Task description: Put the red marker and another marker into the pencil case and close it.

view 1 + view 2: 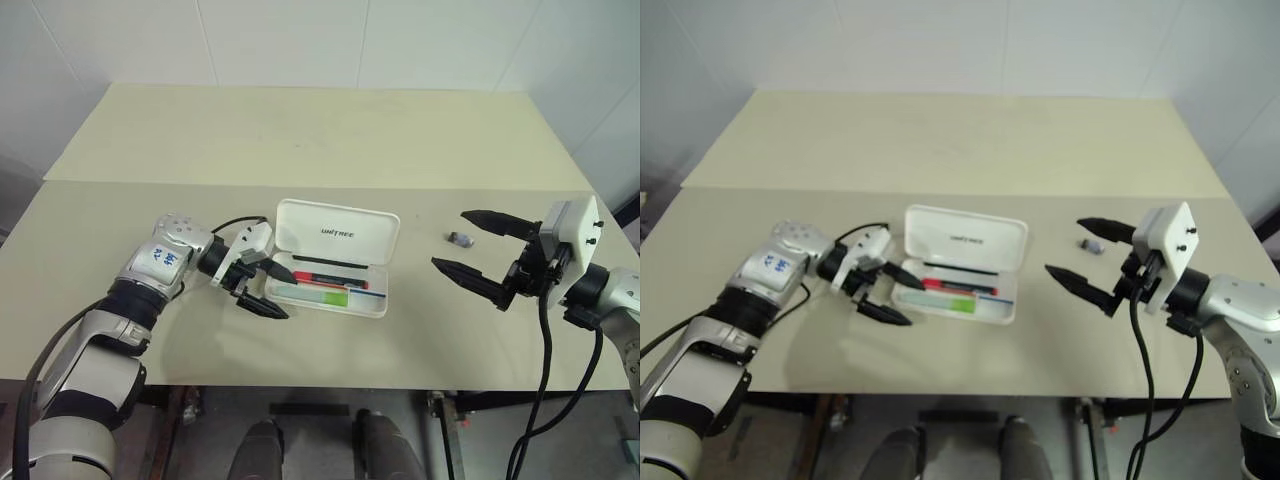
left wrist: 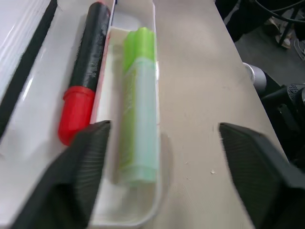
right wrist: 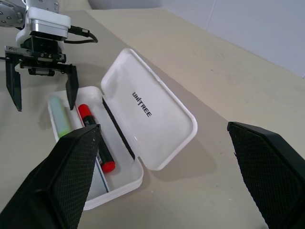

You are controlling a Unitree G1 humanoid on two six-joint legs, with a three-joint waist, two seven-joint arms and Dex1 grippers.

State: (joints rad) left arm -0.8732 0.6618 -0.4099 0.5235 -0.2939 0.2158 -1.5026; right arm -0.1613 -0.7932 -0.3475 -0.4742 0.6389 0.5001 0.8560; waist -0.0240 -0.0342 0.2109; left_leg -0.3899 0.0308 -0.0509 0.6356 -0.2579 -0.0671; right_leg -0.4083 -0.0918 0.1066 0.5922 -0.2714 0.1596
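On the beige table (image 1: 200, 150) the white pencil case (image 1: 336, 235) lies open, its lid lettered "UNITREE" tipped back away from the robot and its tray toward the near edge. Both markers are in the tray. The red marker (image 1: 330, 282) lies lengthwise along the middle of the tray, with its red cap toward the left end. The light-green marker (image 1: 320, 297) lies parallel to it in the front strip of the tray, against the near wall.

At the tray's left end sits the left gripper (image 1: 268, 287), pointing to the right and slightly down. Its two black fingers stand wide apart and hold nothing. One finger (image 2: 86, 162) reaches over the tray's left end, just beside the red cap (image 2: 76, 112); the other hangs outside the tray over bare table on the near side. The butt of the green marker (image 2: 138, 119) lies between the two fingers, apart from both.

Well to the right of the case, the right gripper (image 1: 480, 250) hovers above the table, pointing left toward the case, its fingers spread wide and empty. A small grey piece (image 1: 459, 239) lies on the table near its farther finger.
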